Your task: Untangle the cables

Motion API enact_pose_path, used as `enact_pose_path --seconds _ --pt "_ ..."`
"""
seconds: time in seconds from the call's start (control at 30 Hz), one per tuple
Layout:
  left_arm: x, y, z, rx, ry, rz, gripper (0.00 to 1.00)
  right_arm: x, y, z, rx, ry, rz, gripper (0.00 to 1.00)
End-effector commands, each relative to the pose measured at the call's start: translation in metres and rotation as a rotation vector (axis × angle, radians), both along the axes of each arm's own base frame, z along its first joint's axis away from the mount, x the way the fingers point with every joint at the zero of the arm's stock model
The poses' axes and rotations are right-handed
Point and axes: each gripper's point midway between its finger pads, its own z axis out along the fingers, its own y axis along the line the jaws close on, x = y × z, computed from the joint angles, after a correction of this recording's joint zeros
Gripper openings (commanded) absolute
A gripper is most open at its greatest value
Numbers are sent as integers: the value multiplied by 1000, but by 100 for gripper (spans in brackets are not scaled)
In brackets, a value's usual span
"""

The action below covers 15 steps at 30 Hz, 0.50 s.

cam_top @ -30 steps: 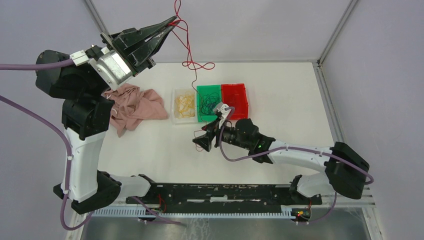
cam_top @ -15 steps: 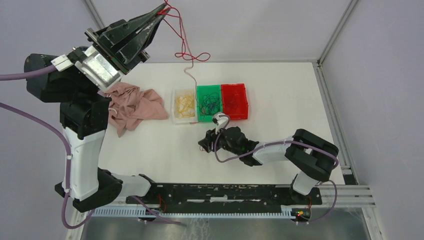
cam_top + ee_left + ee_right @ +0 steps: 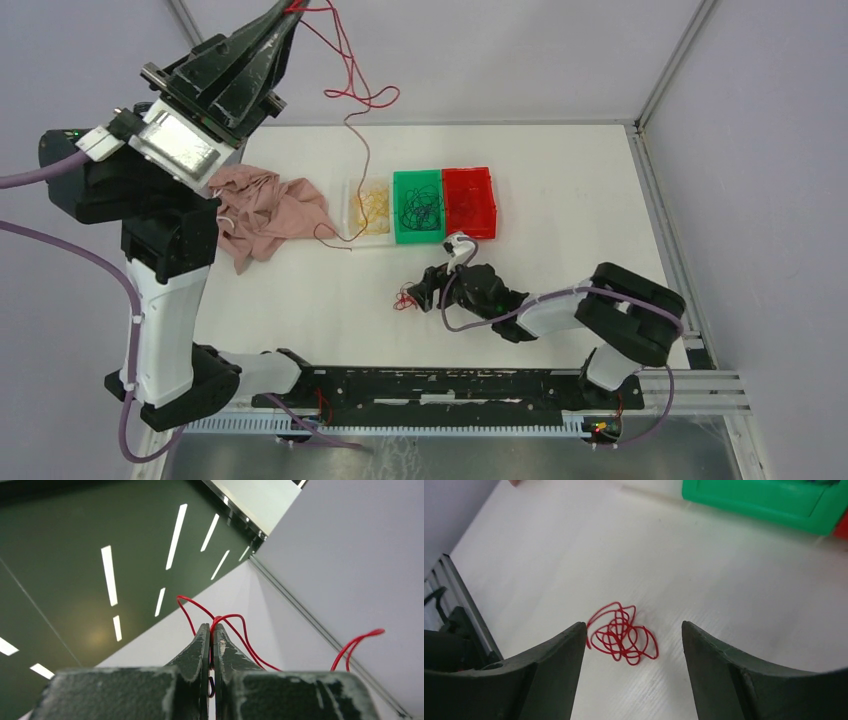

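My left gripper [image 3: 290,8] is raised high at the back left and shut on a red cable [image 3: 355,100]; in the left wrist view the gripper [image 3: 211,630] pinches the red cable [image 3: 235,630] at its tips. The cable hangs down and its end lies on the table by the clear bin. My right gripper [image 3: 418,297] is open, low over the table, with a small tangled ball of red cable [image 3: 404,298] just past its tips; in the right wrist view the gripper [image 3: 634,630] stands behind that ball [image 3: 621,635]. Dark cables [image 3: 420,208] fill the green bin. Yellow cables [image 3: 371,207] lie in the clear bin.
Three bins stand in a row mid-table: clear [image 3: 352,215], green [image 3: 400,232], red [image 3: 470,200]. A pink cloth [image 3: 270,215] lies left of them. The green bin's wall [image 3: 764,502] shows at the top of the right wrist view.
My left gripper rose further up and left, pulling the red cable along. My right gripper drew back toward the base; a red ball of cable now lies before its open jaws.
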Motion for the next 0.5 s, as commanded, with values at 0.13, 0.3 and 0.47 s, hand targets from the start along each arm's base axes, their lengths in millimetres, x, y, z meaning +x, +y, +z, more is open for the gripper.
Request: enact_pose_path --seconds 0.13,0.3,0.47 --pt "53 -38 -83 178 183 0 3 14 -33 117 78 -181 -112 82" --pt "83 -64 -129 234 298 -35 3 37 -90 146 79 -170 -294 81" --pt "111 -91 -158 253 370 -58 3 53 -133 169 42 -196 -411 80"
